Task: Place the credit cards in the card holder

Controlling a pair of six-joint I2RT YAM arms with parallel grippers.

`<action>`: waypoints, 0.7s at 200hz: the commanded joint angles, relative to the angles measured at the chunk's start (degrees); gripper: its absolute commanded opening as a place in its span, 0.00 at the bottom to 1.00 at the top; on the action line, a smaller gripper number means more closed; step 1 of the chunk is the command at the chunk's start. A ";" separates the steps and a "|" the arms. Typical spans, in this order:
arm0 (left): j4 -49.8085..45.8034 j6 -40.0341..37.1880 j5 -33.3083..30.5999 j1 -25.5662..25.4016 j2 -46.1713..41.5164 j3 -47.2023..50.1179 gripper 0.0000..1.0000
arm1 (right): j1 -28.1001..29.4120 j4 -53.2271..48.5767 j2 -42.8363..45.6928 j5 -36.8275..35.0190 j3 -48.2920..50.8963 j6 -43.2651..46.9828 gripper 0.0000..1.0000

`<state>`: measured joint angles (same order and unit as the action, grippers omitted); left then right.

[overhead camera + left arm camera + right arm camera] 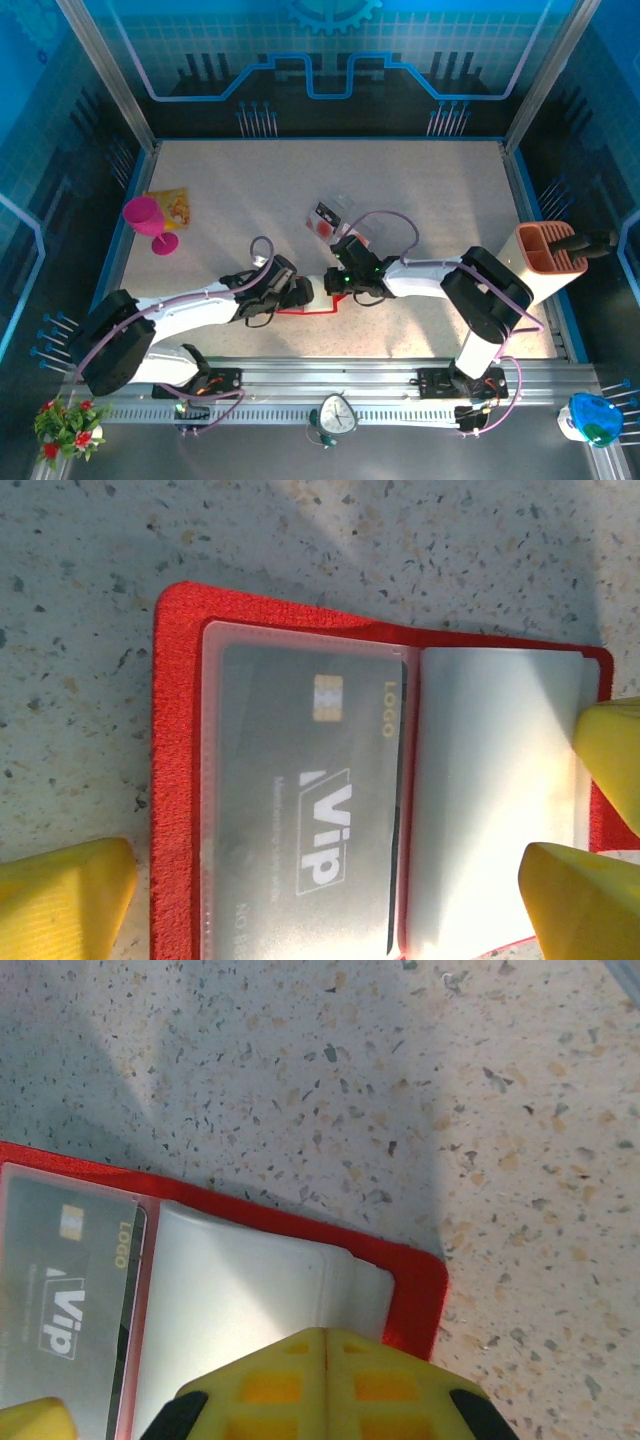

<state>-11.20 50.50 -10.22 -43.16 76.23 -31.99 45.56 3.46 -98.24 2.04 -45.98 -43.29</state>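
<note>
1 overhead, 2 wrist close-ups over card holder

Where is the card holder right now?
The card holder lies open on the table, near the front centre of the top view, where the left gripper and right gripper meet; a credit card sits in its clear sleeve.

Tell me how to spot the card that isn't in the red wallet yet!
Look at the speckled table's middle, just beyond the open red wallet. A small card lies there beside a clear plastic sleeve. Only it is black and white with a red spot.
</note>
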 commanded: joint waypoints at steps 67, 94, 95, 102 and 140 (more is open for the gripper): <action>2.32 -2.78 -0.77 -0.43 1.47 1.40 0.99 | 1.44 -0.29 -4.06 3.22 -1.27 -1.52 0.05; 2.89 -2.95 -0.76 -0.44 0.99 2.06 0.99 | 1.52 0.53 -4.07 3.91 -1.34 -2.49 0.05; 2.92 -3.00 -0.76 -0.48 0.97 2.08 0.99 | 1.49 0.55 -4.07 3.96 -1.33 -2.54 0.05; 3.19 -2.90 -0.81 -0.47 0.75 2.31 0.99 | 1.46 0.87 -4.08 4.23 -1.47 -2.82 0.05; 3.00 -2.69 -1.75 -0.45 -0.67 2.98 0.99 | 1.78 2.66 -4.86 5.87 -1.67 -4.47 0.04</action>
<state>-9.89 48.97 -10.90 -43.38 75.99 -30.98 46.11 7.11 -100.97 5.41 -47.29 -46.06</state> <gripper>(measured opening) 0.992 0.063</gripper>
